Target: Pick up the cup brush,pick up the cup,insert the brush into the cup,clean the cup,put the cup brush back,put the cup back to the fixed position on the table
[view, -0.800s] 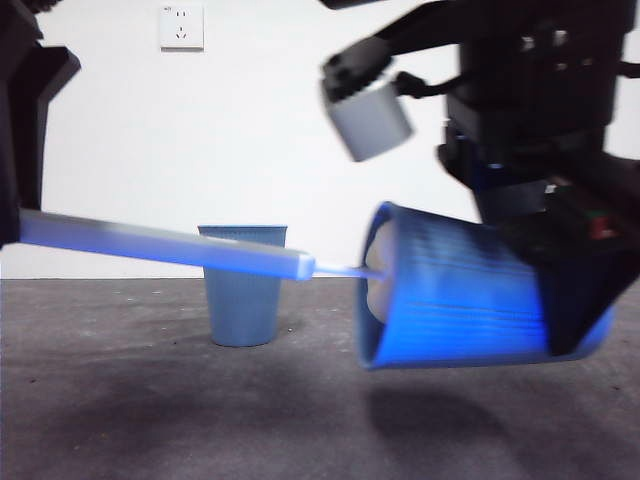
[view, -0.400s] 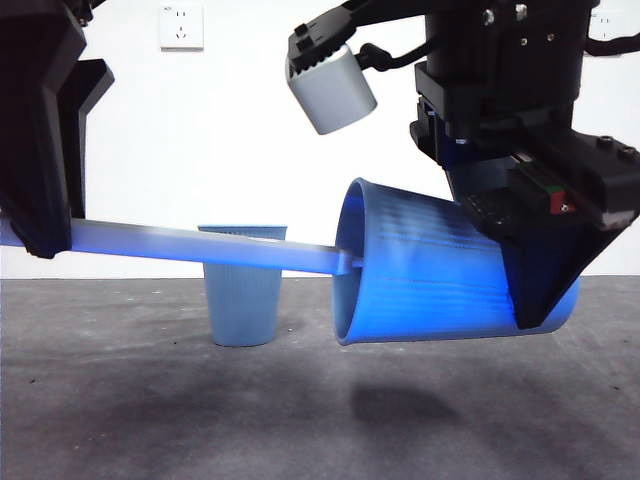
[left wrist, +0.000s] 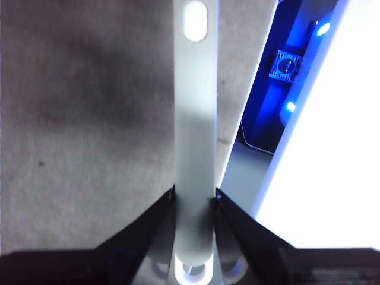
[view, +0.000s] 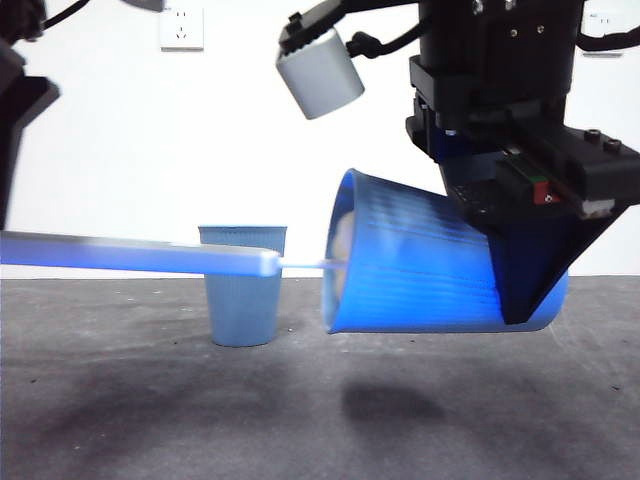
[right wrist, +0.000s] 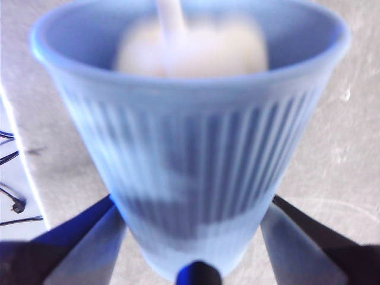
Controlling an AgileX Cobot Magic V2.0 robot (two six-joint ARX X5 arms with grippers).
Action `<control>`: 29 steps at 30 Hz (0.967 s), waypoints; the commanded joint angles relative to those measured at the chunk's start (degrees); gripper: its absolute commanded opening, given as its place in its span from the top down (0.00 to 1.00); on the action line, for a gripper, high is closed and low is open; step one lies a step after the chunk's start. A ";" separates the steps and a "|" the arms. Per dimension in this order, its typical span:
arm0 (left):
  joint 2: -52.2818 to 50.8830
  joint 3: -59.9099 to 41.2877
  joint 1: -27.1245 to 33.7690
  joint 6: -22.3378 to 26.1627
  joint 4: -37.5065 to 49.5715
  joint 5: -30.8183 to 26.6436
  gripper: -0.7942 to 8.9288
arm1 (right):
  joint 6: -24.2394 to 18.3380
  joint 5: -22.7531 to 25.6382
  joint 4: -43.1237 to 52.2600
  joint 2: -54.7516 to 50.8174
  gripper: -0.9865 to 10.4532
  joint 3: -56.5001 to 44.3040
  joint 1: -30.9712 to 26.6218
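While held above the table (view: 150, 420) | right jaws clamp cup (view: 420, 265) | left jaws clamp cup brush (left wrist: 195, 119) | white wall (view: 130, 130) behind

Blue ribbed cups: two. One cup (view: 420, 270) is held on its side above the table (view: 150, 420); a second cup (view: 242, 285) stands upright on it, farther back. Cup brushes: one (view: 140, 255), its cream sponge head inside the tilted cup. Grippers in view: two, the left gripper (left wrist: 195, 199) and the right gripper (right wrist: 193, 225). Wall sockets: one wall socket (view: 181, 27) seen clearly.
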 commanded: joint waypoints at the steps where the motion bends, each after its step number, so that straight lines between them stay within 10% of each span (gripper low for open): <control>1: -1.09 -0.13 1.22 -0.85 -0.77 -0.55 0.93 | 0.92 0.20 -1.05 0.46 0.93 0.09 -1.05; 29: -7.34 -0.15 6.29 -0.31 -4.63 1.70 0.93 | 1.53 4.52 0.50 0.39 0.92 0.11 -6.62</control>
